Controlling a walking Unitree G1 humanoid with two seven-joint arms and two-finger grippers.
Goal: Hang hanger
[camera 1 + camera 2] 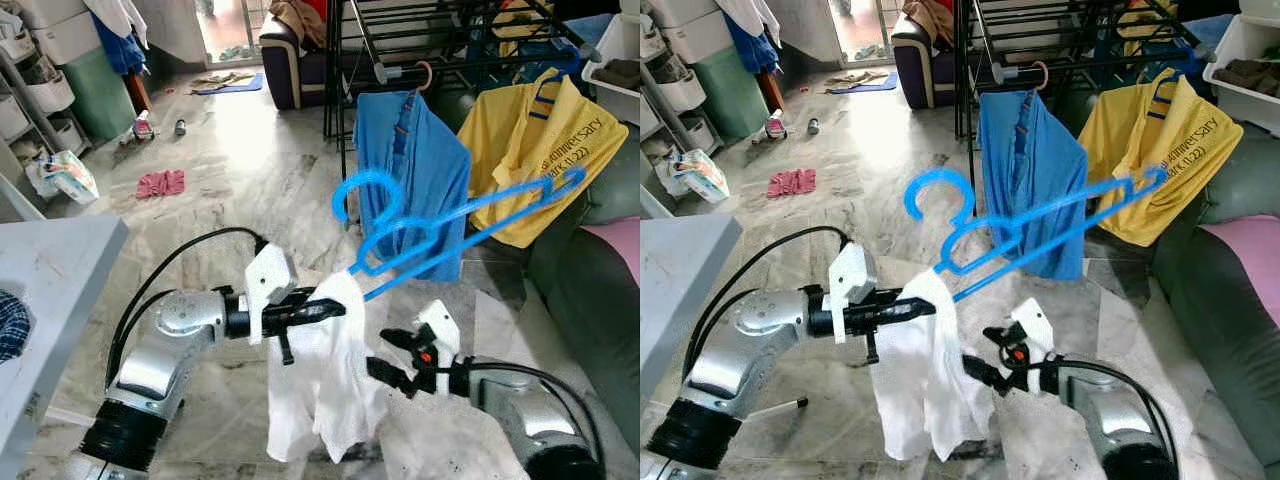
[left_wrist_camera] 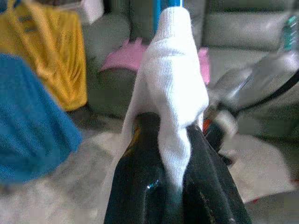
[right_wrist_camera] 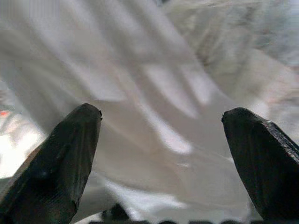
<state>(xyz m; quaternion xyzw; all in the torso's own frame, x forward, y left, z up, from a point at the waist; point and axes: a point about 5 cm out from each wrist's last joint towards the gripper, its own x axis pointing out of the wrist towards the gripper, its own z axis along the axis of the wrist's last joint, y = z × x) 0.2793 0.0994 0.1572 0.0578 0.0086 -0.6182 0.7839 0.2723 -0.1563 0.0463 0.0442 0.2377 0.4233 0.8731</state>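
A blue plastic hanger (image 1: 440,225) juts up and to the right, its hook curling at the upper left. A white garment (image 1: 320,385) is draped over its lower end and hangs down. My left gripper (image 1: 335,308) is shut on the hanger's cloth-covered end; in the left wrist view both black fingers (image 2: 140,186) clamp the white cloth (image 2: 173,88). My right gripper (image 1: 385,352) is open, low and to the right of the hanging garment; its fingers (image 3: 60,158) spread wide before the white fabric (image 3: 154,93).
A dark drying rack (image 1: 440,45) stands ahead with a blue shirt (image 1: 410,175) and a yellow shirt (image 1: 530,150) hanging from it. A green sofa (image 1: 590,290) with a pink cushion lies right. A grey table (image 1: 50,290) is left. Clothes litter the marble floor.
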